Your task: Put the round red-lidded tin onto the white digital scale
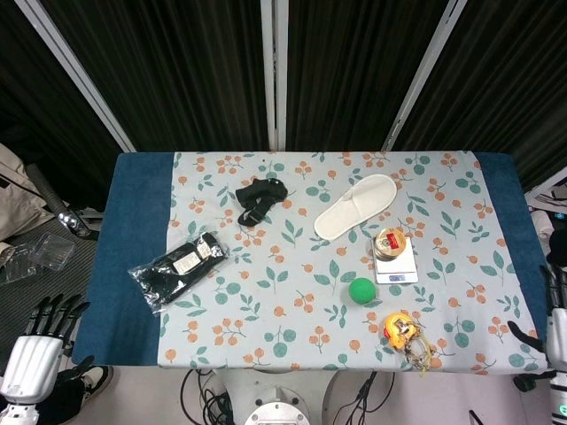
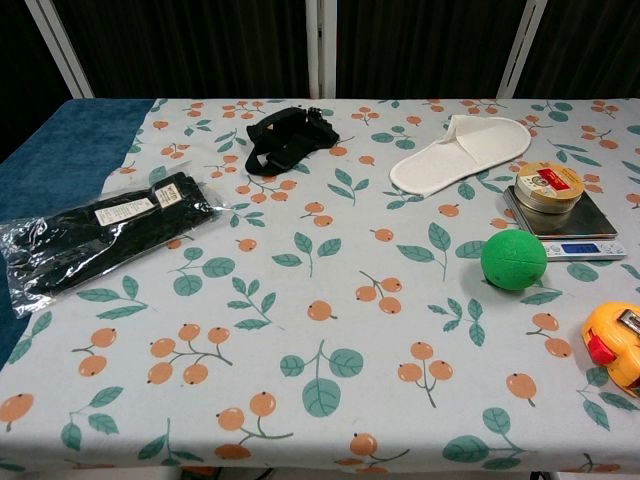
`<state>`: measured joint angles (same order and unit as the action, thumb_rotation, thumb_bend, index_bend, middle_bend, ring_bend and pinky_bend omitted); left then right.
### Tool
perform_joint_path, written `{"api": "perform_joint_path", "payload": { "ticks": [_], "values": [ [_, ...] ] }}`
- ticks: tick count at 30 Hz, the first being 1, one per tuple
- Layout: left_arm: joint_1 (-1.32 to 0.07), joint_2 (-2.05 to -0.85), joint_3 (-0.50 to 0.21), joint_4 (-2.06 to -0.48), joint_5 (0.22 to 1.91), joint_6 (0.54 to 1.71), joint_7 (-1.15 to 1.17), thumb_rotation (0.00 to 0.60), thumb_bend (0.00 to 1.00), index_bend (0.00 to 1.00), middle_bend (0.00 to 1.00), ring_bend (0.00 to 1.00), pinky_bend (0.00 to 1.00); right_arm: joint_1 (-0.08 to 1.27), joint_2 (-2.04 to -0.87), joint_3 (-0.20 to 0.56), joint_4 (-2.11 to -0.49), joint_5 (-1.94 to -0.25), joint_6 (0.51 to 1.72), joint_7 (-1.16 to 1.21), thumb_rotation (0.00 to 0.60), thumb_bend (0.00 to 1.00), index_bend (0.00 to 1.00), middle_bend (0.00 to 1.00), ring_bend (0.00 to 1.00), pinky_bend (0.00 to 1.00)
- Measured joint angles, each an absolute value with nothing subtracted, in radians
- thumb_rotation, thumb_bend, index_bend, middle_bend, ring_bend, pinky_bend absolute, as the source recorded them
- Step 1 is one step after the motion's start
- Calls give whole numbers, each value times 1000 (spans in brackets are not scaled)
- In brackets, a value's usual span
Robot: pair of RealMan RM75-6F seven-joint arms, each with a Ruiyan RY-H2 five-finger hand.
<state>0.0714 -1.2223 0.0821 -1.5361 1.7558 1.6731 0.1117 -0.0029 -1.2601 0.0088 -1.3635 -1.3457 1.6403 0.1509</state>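
**Tin on the scale, both hands off the table**

I see the round red-lidded tin (image 1: 391, 243) sitting on the white digital scale (image 1: 398, 271). My right hand (image 1: 556, 326) hangs past the table's right edge, fingers apart and empty. My left hand (image 1: 35, 345) hangs low at the left, fingers spread, holding nothing.

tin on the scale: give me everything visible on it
The round tin is a low, metallic-looking cylinder with a red-and-gold label on its lid. It sits upright and flat, lid on, on the steel platform of the white digital scale, toward the platform's far side, behind the blue display. Only the scale touches it; no hand is on it. The white slipper and green ball lie nearby, apart.
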Motion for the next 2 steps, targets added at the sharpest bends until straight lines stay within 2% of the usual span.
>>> {"api": "perform_joint_path", "payload": {
  "ticks": [2],
  "values": [
    [68,-1219,80,-1541,1759,1672,116,600,96,162,88,0,20,-31,-1263,10,-1339,-1344,1649,172,600,17,0,0,0,0]
  ]
}}
